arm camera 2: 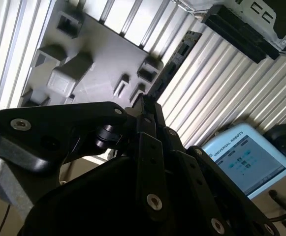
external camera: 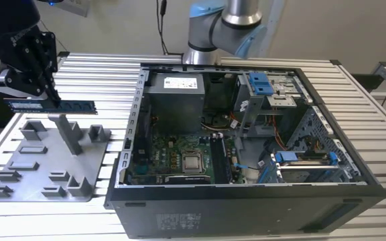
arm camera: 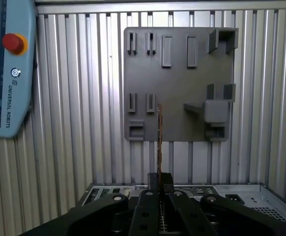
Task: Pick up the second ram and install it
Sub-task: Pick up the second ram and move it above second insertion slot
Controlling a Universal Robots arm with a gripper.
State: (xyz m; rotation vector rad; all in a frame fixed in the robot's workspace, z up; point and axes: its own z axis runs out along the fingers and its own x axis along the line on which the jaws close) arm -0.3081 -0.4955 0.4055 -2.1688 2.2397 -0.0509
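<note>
The second ram (external camera: 51, 106), a slim dark blue stick with a bluish-white label, hangs level above the grey tray (external camera: 59, 159) at the exterior view's left. My gripper (external camera: 51, 97) is shut on its upper edge, near the middle of its length. In the first wrist view the ram (arm camera: 159, 142) appears edge-on as a thin line running out from between the fingers (arm camera: 147, 201), over the tray (arm camera: 177, 88). The second wrist view shows the ram's edge (arm camera 2: 172, 66) reaching past the gripper (arm camera 2: 145, 110) above the tray (arm camera 2: 103, 54).
An open computer case (external camera: 247, 150) lies to the exterior view's right of the tray, with the green motherboard (external camera: 173, 155) on its floor and drive cages at its far side. A tall post (external camera: 69, 131) rises from the tray just under the ram. A teach pendant (arm camera: 5, 73) lies on the slatted table.
</note>
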